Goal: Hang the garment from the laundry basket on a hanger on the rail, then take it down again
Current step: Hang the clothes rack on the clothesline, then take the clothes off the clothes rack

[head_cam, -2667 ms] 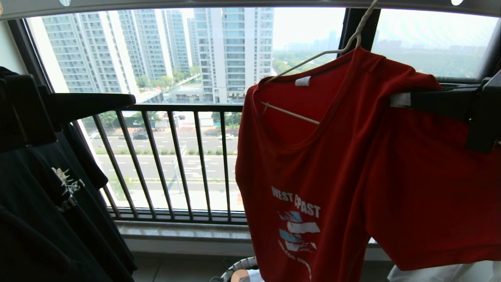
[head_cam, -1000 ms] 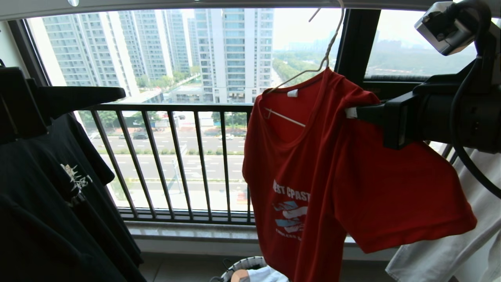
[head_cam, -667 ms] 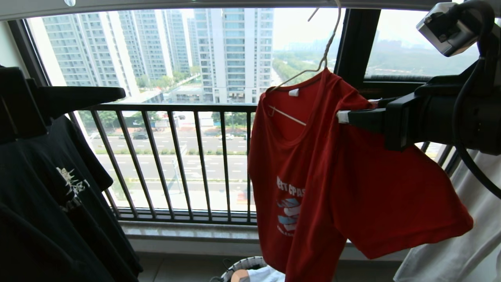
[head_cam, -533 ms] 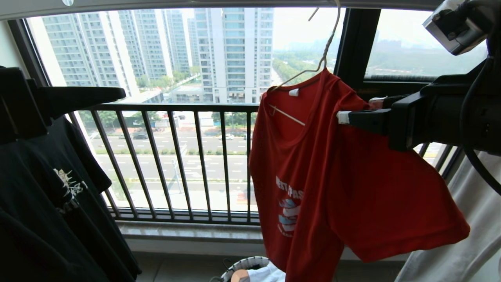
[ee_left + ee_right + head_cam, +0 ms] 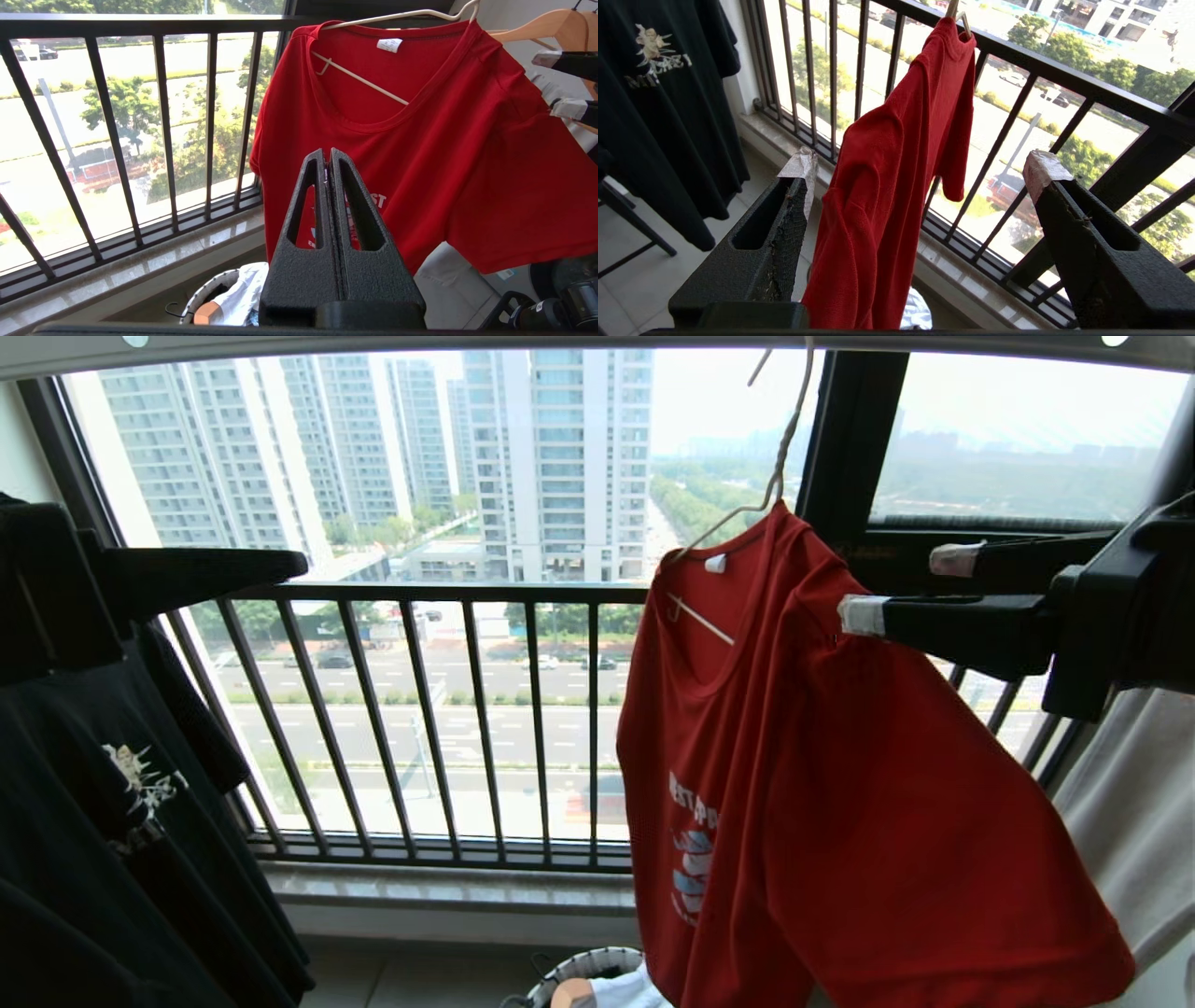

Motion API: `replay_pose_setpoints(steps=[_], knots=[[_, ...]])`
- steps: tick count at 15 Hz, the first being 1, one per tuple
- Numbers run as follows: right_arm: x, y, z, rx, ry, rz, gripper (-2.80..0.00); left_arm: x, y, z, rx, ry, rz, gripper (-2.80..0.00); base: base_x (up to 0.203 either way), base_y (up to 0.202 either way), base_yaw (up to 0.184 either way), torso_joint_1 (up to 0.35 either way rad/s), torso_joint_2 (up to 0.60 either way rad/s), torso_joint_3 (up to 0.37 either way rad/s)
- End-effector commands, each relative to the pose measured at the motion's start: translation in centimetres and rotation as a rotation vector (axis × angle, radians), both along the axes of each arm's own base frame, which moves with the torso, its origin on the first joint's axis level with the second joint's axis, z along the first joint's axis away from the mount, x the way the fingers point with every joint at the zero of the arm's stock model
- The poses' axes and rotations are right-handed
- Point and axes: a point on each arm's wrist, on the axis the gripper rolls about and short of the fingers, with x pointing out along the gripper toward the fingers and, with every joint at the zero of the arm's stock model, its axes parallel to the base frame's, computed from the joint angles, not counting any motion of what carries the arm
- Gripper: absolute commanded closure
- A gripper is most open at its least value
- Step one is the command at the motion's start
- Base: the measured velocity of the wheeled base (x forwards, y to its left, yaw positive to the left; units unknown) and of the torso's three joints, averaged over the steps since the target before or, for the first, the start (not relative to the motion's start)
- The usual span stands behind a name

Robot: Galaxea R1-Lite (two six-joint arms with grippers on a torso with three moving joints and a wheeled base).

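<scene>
your right end effector (image 5: 920,177) is released around the red v-neck t-shirt (image 5: 840,784) on the thin cream wire hanger (image 5: 761,476); your left end effector (image 5: 329,156) is clenched empty.

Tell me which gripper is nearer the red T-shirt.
Right. The right gripper is open at the red T-shirt's shoulder; the left gripper is shut, farther back facing its chest.

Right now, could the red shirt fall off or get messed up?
Maybe. The red shirt sits lopsided on the thin hanger, bunched toward one shoulder, so it might slide off. The right gripper is open right beside the shoulder, and its fingers could snag the cloth. If it drops, it may miss the small laundry basket below.
</scene>
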Motion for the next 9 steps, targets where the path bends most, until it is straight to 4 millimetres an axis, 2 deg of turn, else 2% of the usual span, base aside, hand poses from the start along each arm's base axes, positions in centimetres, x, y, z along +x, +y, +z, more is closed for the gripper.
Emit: replay_pose_setpoints(steps=[1,2,3,9], knots=[[-0.3,-0.2,1.2,0.025,-0.035,0.000,-2.80,0.2,-0.1,-0.1,0.000,0.009,-0.004,0.00,0.000,0.000,0.000,0.000,0.00,0.000],[-0.3,-0.2,1.7,0.036,-0.051,-0.001,-1.63,0.3,-0.1,-0.2,0.001,0.010,-0.002,0.00,0.000,0.000,0.000,0.000,0.00,0.000],[-0.4,-0.3,2.2,0.041,-0.063,-0.001,0.00,0.2,-0.1,-0.2,0.000,0.009,-0.002,0.00,0.000,0.000,0.000,0.000,0.00,0.000],[0.8,1.3,3.6,0.017,-0.075,0.011,0.00,0.2,0.0,-0.2,0.000,0.009,-0.002,0.00,0.000,0.000,0.000,0.000,0.00,0.000]])
